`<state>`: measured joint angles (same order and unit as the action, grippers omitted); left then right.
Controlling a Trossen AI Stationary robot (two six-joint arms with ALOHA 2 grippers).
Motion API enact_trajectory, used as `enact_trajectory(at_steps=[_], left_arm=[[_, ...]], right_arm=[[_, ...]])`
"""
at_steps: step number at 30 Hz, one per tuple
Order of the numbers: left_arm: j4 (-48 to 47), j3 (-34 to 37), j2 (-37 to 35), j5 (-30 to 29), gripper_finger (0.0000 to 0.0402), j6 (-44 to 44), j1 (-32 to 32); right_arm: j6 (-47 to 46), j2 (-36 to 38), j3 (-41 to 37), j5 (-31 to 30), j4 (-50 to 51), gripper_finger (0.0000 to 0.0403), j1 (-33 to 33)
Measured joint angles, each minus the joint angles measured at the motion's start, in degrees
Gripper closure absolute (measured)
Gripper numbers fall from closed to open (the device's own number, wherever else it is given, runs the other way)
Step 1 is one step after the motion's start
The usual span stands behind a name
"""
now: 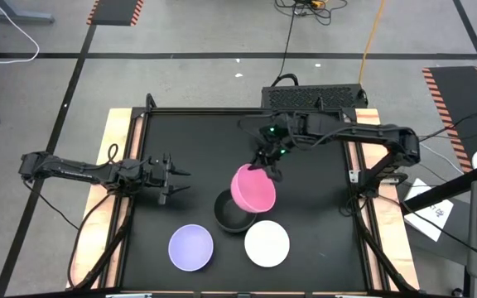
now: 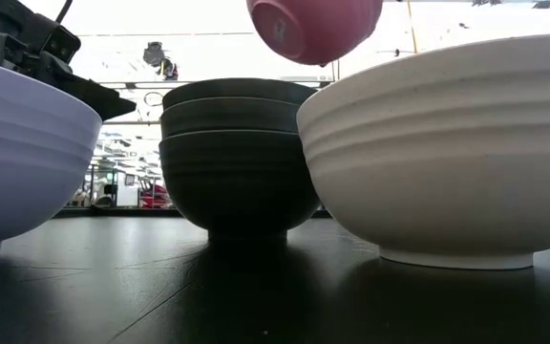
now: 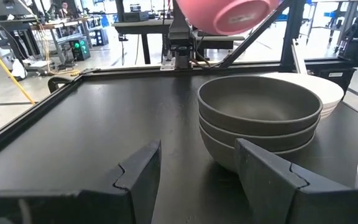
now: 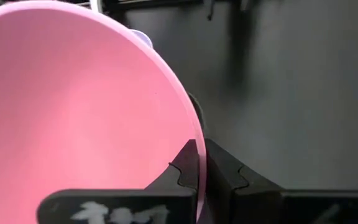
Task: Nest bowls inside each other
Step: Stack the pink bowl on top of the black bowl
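A pink bowl [image 1: 253, 189] hangs in the air, tilted, above and just right of a stack of three nested black bowls [image 1: 232, 212], held by my right gripper [image 1: 267, 168]. The stack stands on its foot on the black table; the low view shows the black stack [image 2: 239, 162] with the pink bowl [image 2: 315, 27] above it. A lavender bowl [image 1: 190, 247] and a white bowl [image 1: 267, 243] stand near the front edge. My left gripper [image 1: 176, 181] is open, left of the stack, touching nothing; its wrist view shows the stack [image 3: 260, 118] ahead. My right gripper pinches the pink bowl's rim [image 4: 193, 149] at its far-right side, one finger inside the bowl and one outside [image 4: 229, 171]. The fingers come slanting down from the table's far right. The bowl is lifted clear and tilted, hanging above the black stack.
The black mat is bounded by a raised frame [image 1: 139, 116] with wooden side strips. A black box [image 1: 313, 97] sits at the far edge. Open mat lies between my left gripper and the stack, and along the far half of the table.
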<state>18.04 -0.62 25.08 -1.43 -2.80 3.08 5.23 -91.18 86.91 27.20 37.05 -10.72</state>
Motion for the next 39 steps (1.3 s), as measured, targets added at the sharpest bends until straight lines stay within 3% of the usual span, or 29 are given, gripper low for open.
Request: enact_trajectory(at_steps=[18,30,39], left_arm=[[-0.04,0.0,0.02,0.02,0.0195,-0.15,-0.01],[-1.21,0.0,0.02,0.35,0.0195,-0.83,-0.01],[-1.65,0.0,0.02,0.5,0.0195,-1.21,-0.01]], right_arm=[[1.5,-7.87,0.09,0.08,-5.2,0.0401,1.46],[3.21,-15.02,6.53,1.65,-3.67,0.0401,2.02],[3.04,-17.99,6.87,1.58,-1.73,0.0401,3.51]])
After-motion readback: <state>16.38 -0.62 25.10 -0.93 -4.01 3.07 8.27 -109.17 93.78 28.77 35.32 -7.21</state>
